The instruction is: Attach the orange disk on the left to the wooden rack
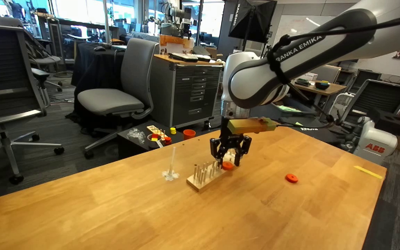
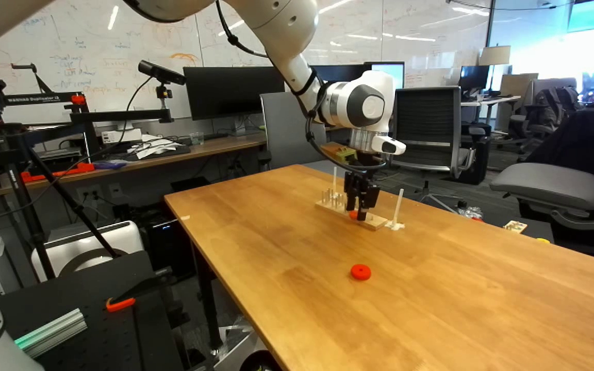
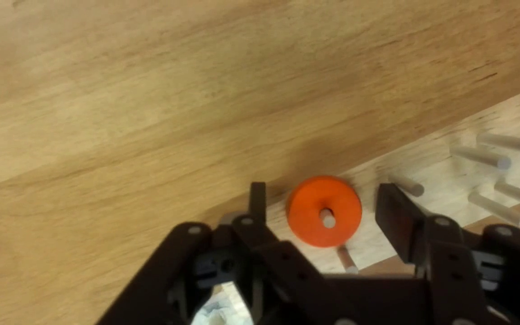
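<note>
The main step looks done: the orange disk (image 3: 305, 214) is on the wooden rack (image 2: 375, 221), near the far edge of the surface (image 1: 134, 215) in both exterior views, with a peg (image 3: 327, 220) poking through its hole. The tool (image 3: 320, 206) stands spread, one fingertip to either side of the disk, a gap showing at each. Whether the disk is fully seated is hard to tell. What seems left is lifting away cleanly. A look-alike disk (image 1: 291, 178) lies loose, farther in from that edge.

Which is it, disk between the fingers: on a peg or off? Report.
On. The wrist view shows a peg of the wooden rack poking through the orange disk.
</note>
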Controlling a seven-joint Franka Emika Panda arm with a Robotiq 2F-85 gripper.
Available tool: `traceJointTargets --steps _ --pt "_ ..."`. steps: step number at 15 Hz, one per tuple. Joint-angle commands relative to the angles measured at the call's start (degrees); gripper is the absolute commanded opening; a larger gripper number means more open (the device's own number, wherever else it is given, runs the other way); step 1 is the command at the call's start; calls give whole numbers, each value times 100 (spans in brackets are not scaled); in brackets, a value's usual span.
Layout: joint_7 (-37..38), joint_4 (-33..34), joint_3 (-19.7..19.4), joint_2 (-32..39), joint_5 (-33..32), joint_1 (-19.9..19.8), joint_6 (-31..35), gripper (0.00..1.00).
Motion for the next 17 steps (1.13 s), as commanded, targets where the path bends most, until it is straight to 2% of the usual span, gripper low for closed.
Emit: traceJointTargets --steps 1,5,10,14,17 --pt "-32 173 -27 -146 -31 79 -318 98" --pt "-103 -67 -111 -750 -412 317 -545 100" --pt "-249 -95 -116 -1425 -1062 570 -1362 100" --pt "-547 -138 26 -1787 -1242 554 -1890 100" --pt "-968 -96 146 -1893 -1118 441 -2384 100"
